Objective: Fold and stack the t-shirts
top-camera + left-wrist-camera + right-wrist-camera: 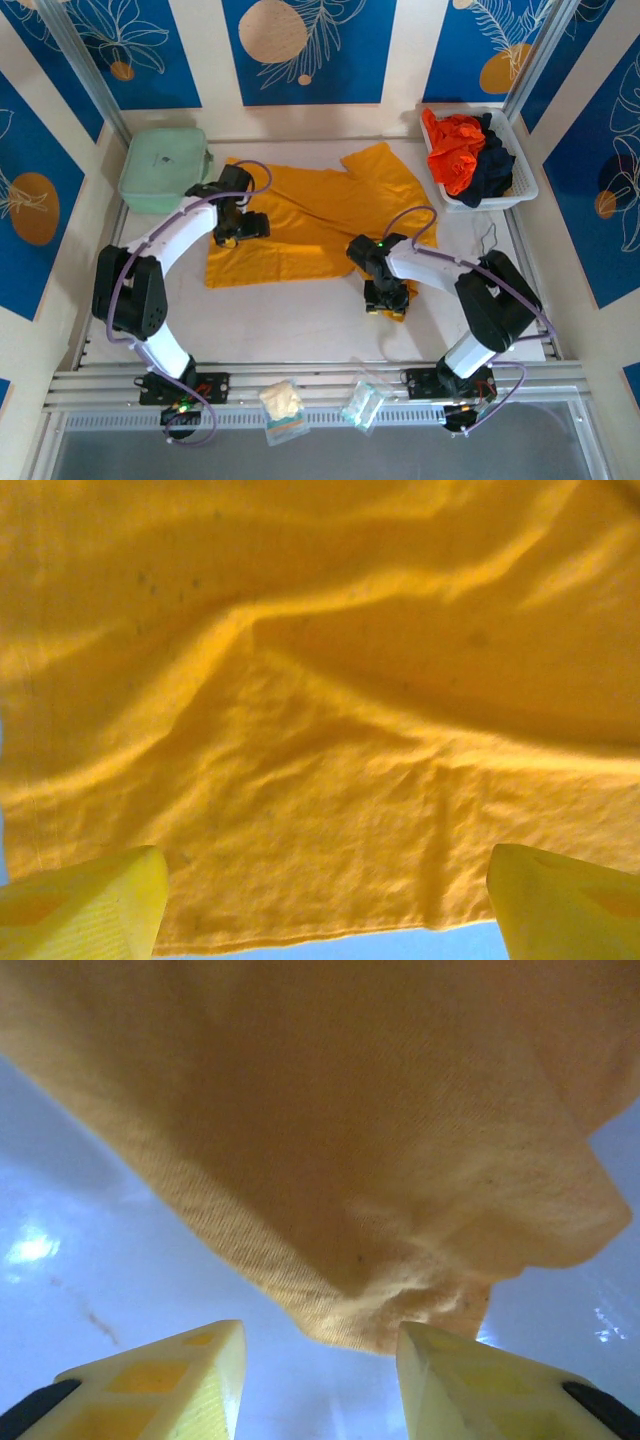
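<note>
Mint case (163,168) and basket (524,178) flank yellow t-shirt (320,215).

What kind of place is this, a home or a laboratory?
Probably a laboratory test booth: left arm and right arm bolted to a metal rail, printed blue wall panels around a white table.

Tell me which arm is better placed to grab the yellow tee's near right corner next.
Right, probably: the right gripper, closing, sits at that corner of the yellow tee; the left gripper hovers over the tee's left edge.
</note>
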Controlling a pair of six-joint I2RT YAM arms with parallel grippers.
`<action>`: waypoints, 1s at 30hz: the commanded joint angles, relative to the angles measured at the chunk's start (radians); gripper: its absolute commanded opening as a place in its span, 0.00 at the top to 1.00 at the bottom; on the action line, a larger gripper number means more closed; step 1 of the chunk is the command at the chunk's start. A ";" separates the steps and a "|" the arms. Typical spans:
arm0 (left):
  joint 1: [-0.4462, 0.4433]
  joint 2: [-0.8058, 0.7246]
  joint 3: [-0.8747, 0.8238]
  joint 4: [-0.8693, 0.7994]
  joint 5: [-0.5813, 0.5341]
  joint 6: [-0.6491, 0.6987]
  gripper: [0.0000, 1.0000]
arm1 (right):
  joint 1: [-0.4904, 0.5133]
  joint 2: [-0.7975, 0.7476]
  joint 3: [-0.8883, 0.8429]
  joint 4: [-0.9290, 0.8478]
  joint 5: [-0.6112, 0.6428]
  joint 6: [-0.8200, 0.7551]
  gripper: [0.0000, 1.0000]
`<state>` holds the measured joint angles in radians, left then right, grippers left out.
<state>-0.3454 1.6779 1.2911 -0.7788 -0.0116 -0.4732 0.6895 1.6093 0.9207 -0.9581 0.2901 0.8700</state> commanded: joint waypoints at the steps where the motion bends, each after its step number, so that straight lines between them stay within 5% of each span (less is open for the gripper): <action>1: -0.005 -0.042 -0.036 -0.011 0.021 -0.018 0.17 | 0.016 0.052 0.036 -0.005 0.054 0.052 0.58; 5: -0.004 -0.046 -0.062 0.000 0.021 -0.021 0.17 | 0.019 0.123 0.057 -0.011 0.080 0.054 0.71; 8: -0.005 -0.046 -0.075 0.004 0.027 -0.022 0.17 | 0.022 0.137 0.063 -0.014 0.080 0.047 0.99; 12: -0.005 -0.063 -0.092 -0.006 0.029 -0.018 0.17 | 0.045 0.063 0.095 -0.050 0.033 -0.005 1.00; 19: -0.004 -0.099 -0.098 -0.080 0.012 0.012 0.17 | -0.007 -0.147 0.150 -0.082 -0.271 -0.228 1.00; 25: -0.005 -0.099 -0.103 -0.101 0.005 0.022 0.16 | -0.267 -0.205 0.078 -0.007 -0.482 -0.334 1.00; 30: -0.004 -0.066 -0.096 -0.099 0.016 0.027 0.17 | -0.433 -0.088 0.087 0.046 -0.454 -0.391 1.00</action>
<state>-0.3454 1.5978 1.2011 -0.8490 -0.0006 -0.4660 0.3019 1.4662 1.0130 -0.9436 -0.1139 0.5472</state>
